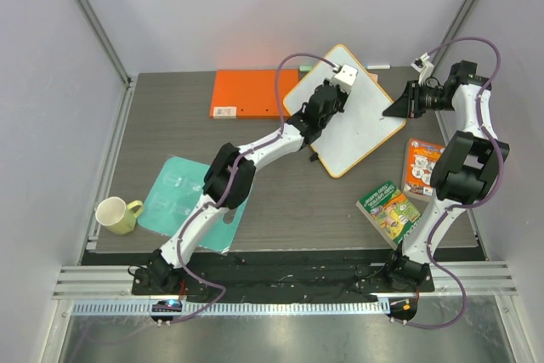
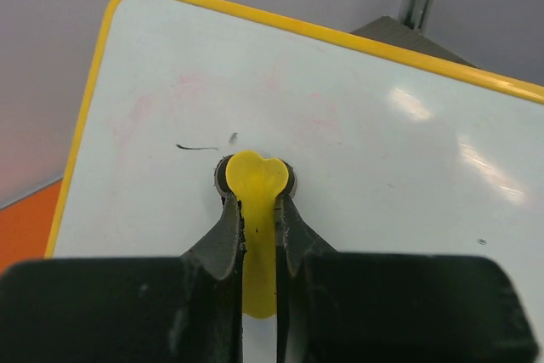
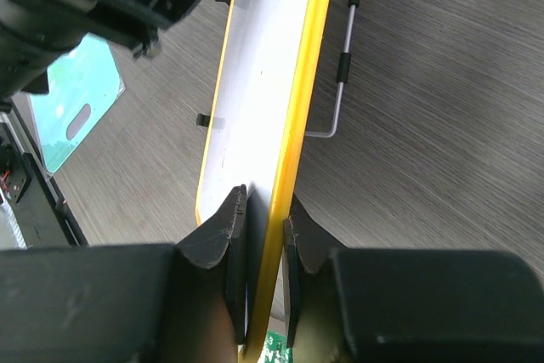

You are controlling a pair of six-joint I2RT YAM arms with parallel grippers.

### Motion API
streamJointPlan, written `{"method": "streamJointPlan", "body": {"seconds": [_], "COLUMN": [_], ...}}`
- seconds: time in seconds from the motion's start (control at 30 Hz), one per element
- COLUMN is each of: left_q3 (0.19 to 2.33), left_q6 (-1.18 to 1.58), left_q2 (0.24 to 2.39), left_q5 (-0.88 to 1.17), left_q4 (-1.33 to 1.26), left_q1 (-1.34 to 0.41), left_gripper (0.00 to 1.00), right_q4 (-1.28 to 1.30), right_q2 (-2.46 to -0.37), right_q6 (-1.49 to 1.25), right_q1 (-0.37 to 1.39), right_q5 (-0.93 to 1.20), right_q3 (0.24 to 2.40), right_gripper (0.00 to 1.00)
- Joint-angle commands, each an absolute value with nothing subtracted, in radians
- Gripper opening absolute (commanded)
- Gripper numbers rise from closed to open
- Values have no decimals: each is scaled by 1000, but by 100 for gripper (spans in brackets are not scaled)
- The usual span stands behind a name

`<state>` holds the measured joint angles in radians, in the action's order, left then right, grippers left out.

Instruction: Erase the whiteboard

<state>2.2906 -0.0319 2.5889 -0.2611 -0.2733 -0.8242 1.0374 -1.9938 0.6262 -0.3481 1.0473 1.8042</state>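
The whiteboard [image 1: 370, 121] with a yellow-orange rim lies tilted at the back right of the table. My left gripper [image 1: 325, 101] is over its left part, shut on a yellow eraser [image 2: 253, 201] whose round end presses on the white face [image 2: 365, 125]. A short dark stroke [image 2: 197, 148] and faint pink smears show just left of and above the eraser. My right gripper [image 1: 397, 108] is shut on the board's right edge; in the right wrist view the fingers [image 3: 231, 235] clamp the yellow rim [image 3: 299, 116] from both sides.
A plain orange folder [image 1: 246, 93] lies at the back left. A teal sheet [image 1: 183, 197] and a pale yellow mug [image 1: 117, 215] are at the front left. Two colourful booklets [image 1: 391, 210] [image 1: 422, 167] lie at the front right. The board's wire stand [image 3: 340, 65] sticks out behind it.
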Motion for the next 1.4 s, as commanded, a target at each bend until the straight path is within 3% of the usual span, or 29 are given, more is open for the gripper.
{"method": "streamJointPlan", "body": {"seconds": [0.0,0.5,1.0,1.37], "left_q3": [2150,1928,2042,2185], "left_q6": [-5,35,29,47], "left_q2": [2507,2418,2473,2539], "left_q5": [-133,-199,-230,-377], "left_q4": [-321,-425,-413,-288], "left_q1": [-929,-1054,-1089,-1054], "left_gripper": [0,0,0,0], "right_q4": [1031,1031,1029,1032], "right_q2": [-1962,-1962,-1962,-1957], "right_q6": [752,736,726,729], "right_q1": [-302,-302,-295,-290], "right_q5": [1014,1017,1020,1012], "right_q3": [1812,1821,1822,1816], "right_gripper": [1,1,1,1]}}
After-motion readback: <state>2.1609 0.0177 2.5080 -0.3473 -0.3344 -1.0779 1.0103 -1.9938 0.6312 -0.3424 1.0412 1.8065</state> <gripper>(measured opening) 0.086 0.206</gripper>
